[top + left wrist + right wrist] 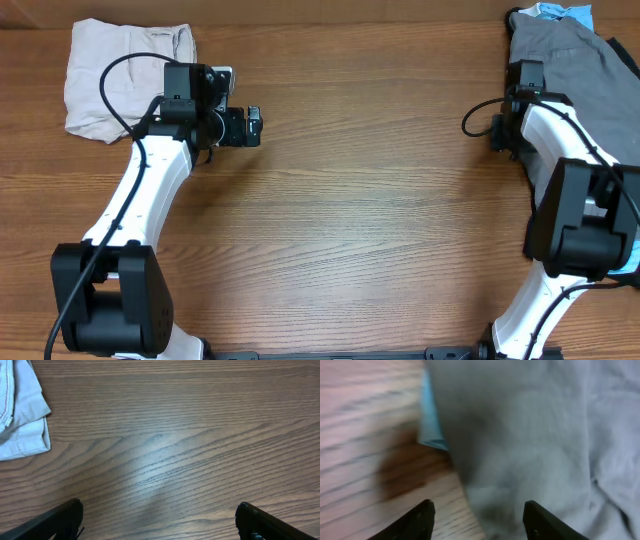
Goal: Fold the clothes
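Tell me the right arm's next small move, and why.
Probably lower the right gripper onto the edge of the grey garment and close. Its jaws are open and empty, with that edge just below them and a light blue piece peeking out beside it. The garment lies unfolded at the right end of the table, so it needs gripping before folding.

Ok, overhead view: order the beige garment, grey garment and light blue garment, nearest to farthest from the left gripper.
From the left gripper:
1. beige garment, top left
2. grey garment, top right
3. light blue garment, peeking out beyond the grey one
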